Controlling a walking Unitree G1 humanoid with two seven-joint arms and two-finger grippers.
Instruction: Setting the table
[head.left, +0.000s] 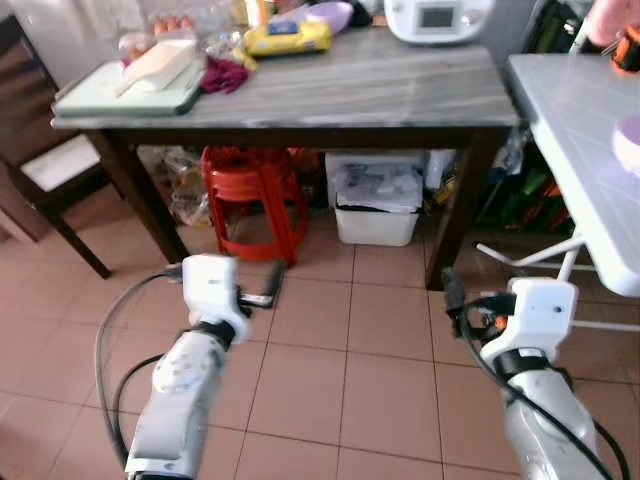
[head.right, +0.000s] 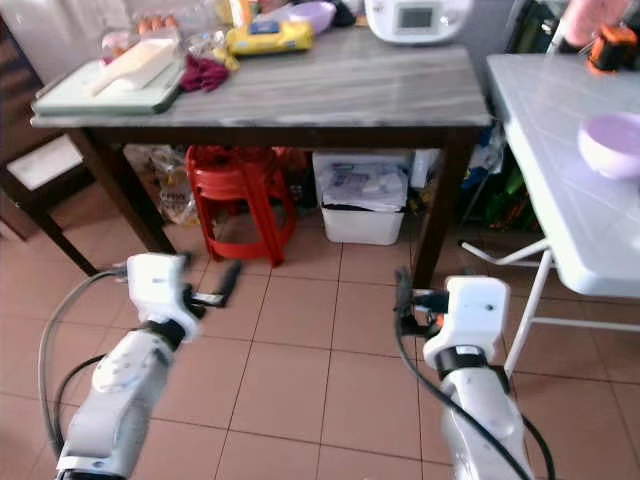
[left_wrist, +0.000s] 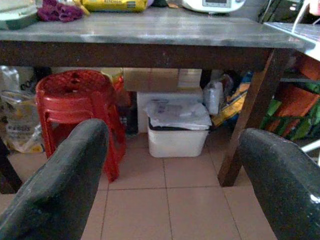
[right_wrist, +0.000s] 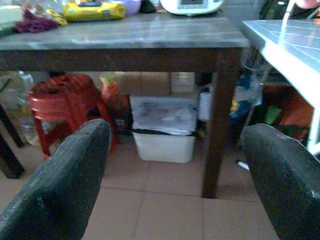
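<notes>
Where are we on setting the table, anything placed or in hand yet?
Possibly done: one purple bowl sits on the white table. In hand: nothing; left gripper and right gripper are open, held low over the floor. Left: fetching items from the grey-topped table, including another purple bowl.

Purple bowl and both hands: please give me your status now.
Left hand and right hand open, empty, low above the floor. Purple bowl on white table, untouched. Nothing in the way.

There are two tables, a dark one (head.left: 380, 85) and a white one (head.left: 580, 130) just beside it, two purple bowls (head.right: 612, 143) (head.right: 312, 14), and one red stool (head.left: 255, 195) and one white bin (head.left: 377, 210) under the dark one.
</notes>
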